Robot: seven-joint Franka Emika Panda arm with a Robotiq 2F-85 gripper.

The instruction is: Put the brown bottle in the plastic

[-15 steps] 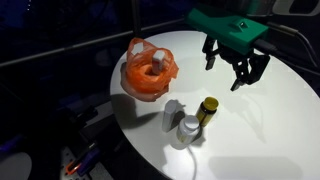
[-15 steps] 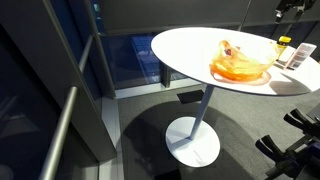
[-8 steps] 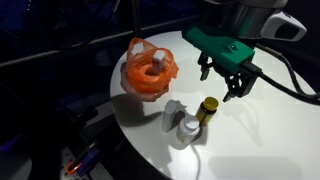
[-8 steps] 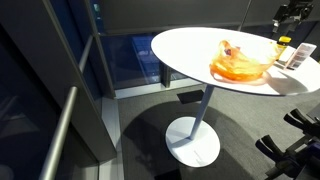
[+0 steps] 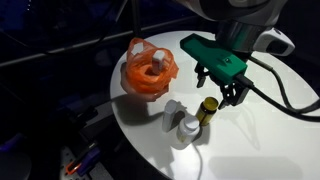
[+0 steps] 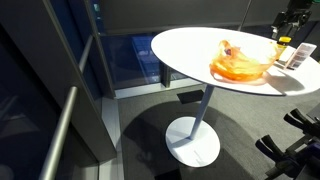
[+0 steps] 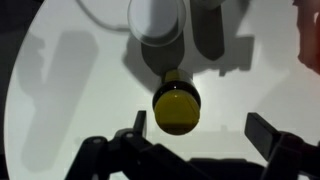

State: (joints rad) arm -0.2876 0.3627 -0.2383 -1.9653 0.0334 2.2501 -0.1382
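Wrist view: the brown bottle (image 7: 176, 108) is seen from straight above, yellow cap toward the camera, standing upright on the white round table (image 7: 60, 110). The claw (image 7: 197, 122) is spread wide, with a finger off to each side of the cap and neither touching it. A white bottle (image 7: 158, 22) stands just past the brown one; whether the two touch cannot be told.

In an exterior view the brown bottle (image 5: 207, 108) stands a little in from the table's near edge, with the white bottle (image 5: 187, 128) just beside it and closer to that edge. The claw (image 5: 220, 93) hangs just above the cap. The orange plastic bag (image 5: 150, 68) sits by the far left edge, apart from the brown bottle, with a small white jar (image 5: 156, 60) inside it.
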